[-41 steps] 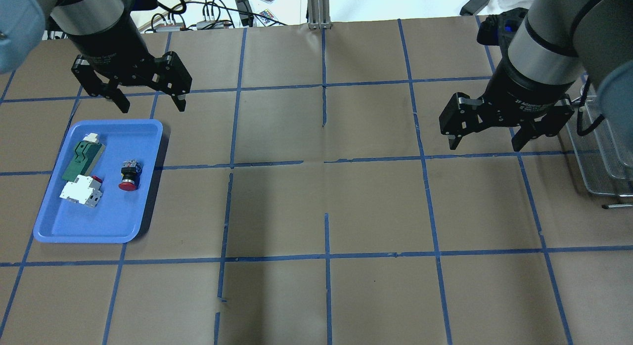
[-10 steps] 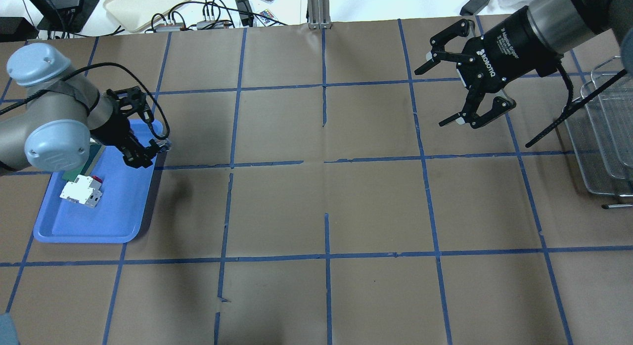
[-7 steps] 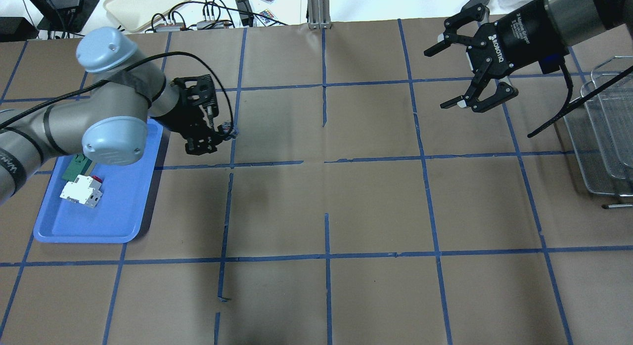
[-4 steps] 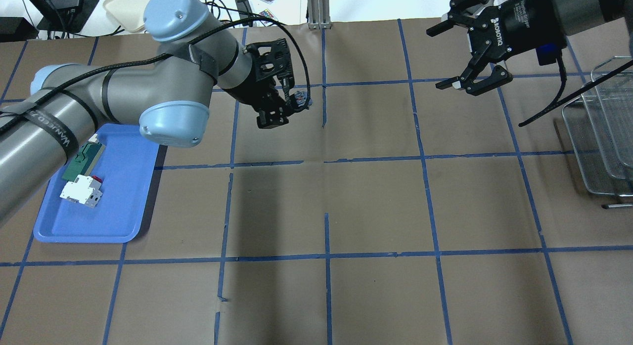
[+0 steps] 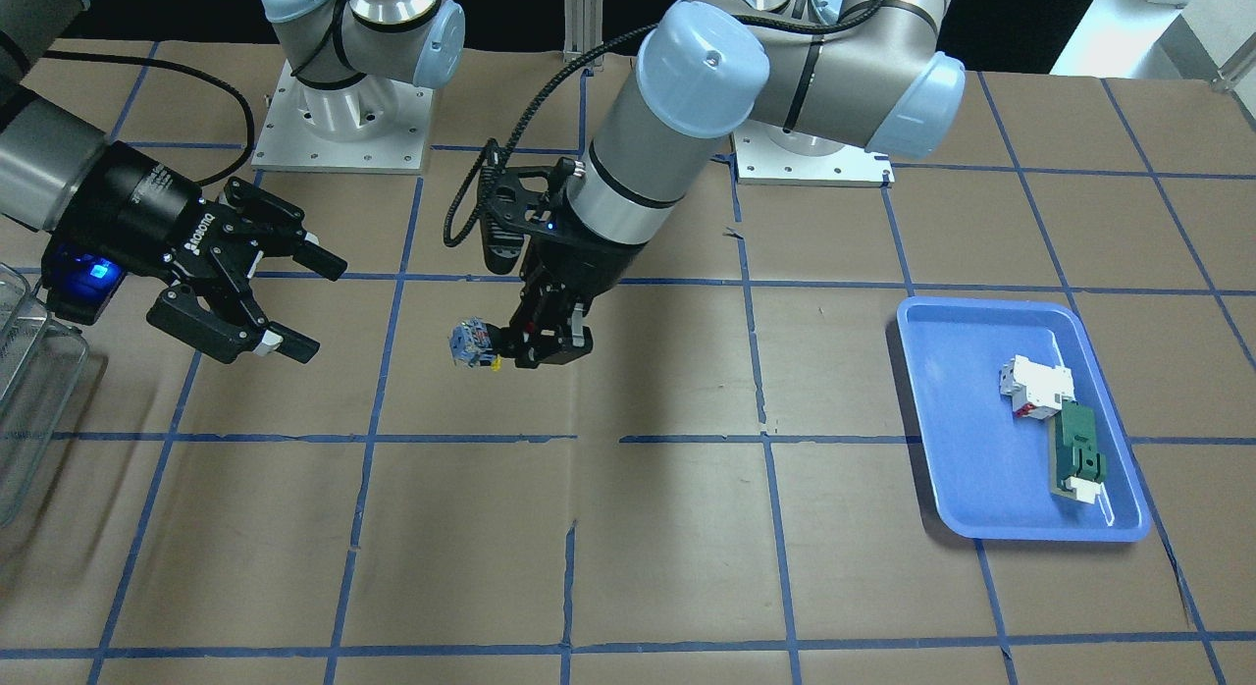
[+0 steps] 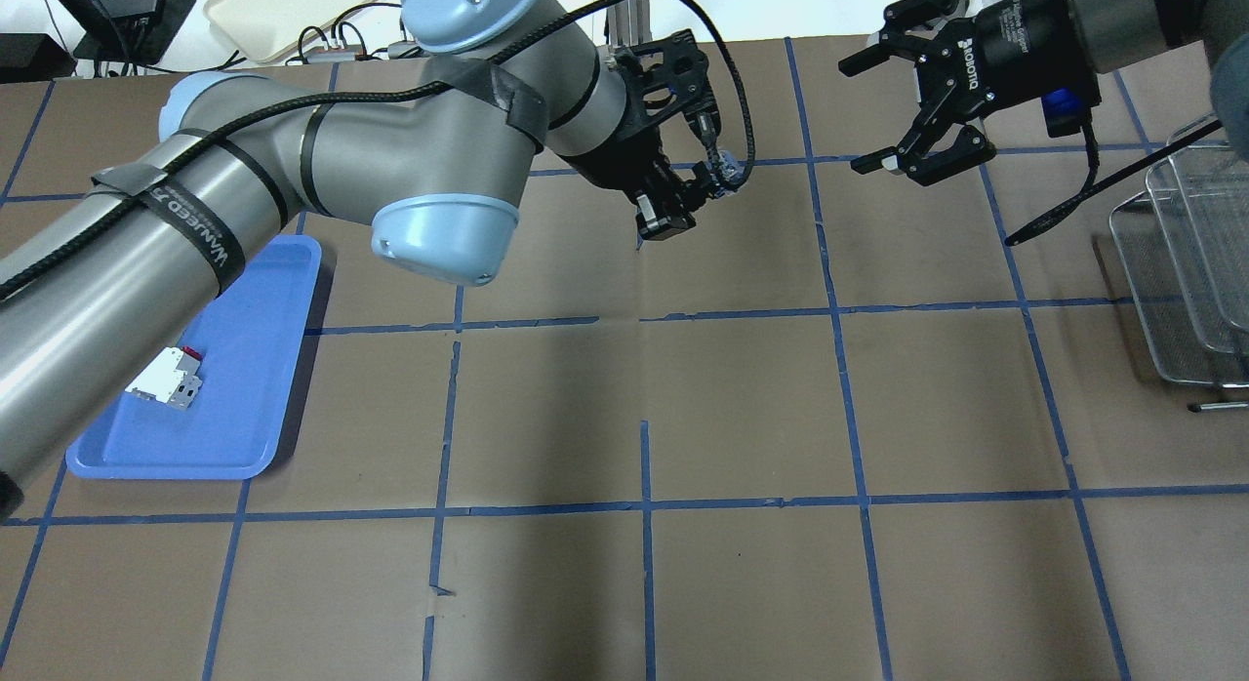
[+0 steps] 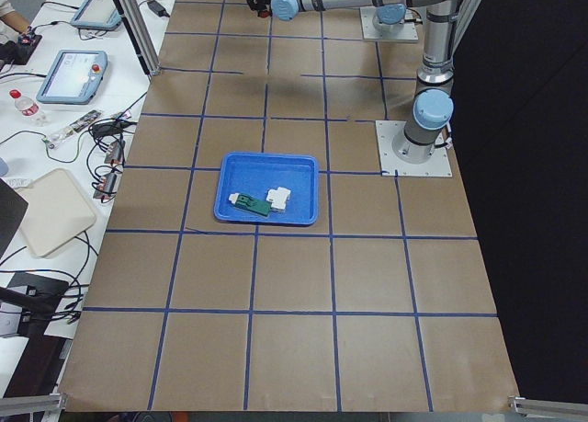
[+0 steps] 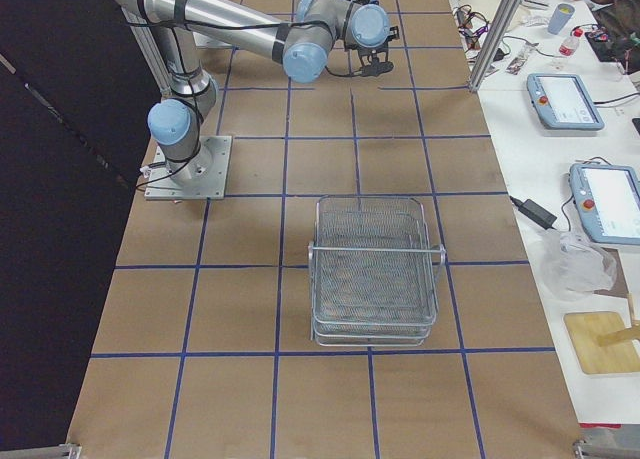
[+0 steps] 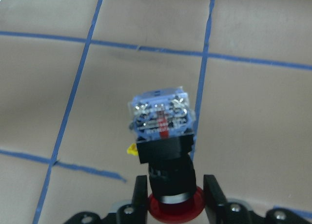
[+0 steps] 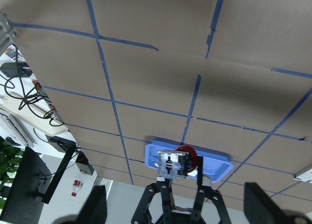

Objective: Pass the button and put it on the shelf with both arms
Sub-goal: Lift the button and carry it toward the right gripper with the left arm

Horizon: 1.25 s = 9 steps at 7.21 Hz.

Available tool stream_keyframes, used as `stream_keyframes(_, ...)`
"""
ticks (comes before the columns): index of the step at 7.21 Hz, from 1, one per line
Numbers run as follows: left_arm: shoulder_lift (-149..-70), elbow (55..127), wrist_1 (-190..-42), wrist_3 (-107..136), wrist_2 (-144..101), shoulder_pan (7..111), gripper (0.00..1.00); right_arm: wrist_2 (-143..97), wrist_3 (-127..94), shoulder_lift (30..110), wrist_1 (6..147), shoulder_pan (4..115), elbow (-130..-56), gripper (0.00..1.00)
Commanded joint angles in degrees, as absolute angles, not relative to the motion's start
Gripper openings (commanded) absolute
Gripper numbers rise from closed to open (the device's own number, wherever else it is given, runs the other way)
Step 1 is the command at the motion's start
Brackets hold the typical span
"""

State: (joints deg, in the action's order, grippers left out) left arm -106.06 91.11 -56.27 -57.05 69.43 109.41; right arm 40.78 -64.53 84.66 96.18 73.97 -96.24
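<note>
My left arm stretches out over the middle of the brown, blue-taped table (image 5: 667, 528), forearm held above the surface and wrist turned sideways towards my other arm. My left gripper (image 5: 512, 355) pinches the button (image 5: 473, 343) by its red cap, off the table. The red cap sits back between my fingers (image 9: 212, 195), and the clear contact block juts out past the fingertips.

My right gripper (image 5: 316, 309) hangs tilted downward above the table, jaws spread wide and facing the button, with a clear gap between the two. The wire shelf (image 8: 375, 269) stands on the table on my right side, well apart from the button. A blue tray (image 5: 942, 449) on my left side holds a white block (image 5: 1030, 386) and a green part (image 5: 1076, 454).
</note>
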Motion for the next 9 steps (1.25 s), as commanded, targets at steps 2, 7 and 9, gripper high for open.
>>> stream_keyframes(2,-107.31,87.99,-54.06,-55.02,64.79,111.8,0.0,39.46,-68.44,82.71,101.13,74.0,-96.24,1.0)
stream_keyframes(7,-108.98,87.36,-49.22,-57.22,64.6,113.03,0.0,39.99,-69.43,82.7,100.37,74.35,-96.94,1.0)
stream_keyframes(9,-109.07,87.36,-48.7,-57.13,64.6,113.29,0.0,39.9,-69.69,83.58,98.89,74.44,-97.38,1.0)
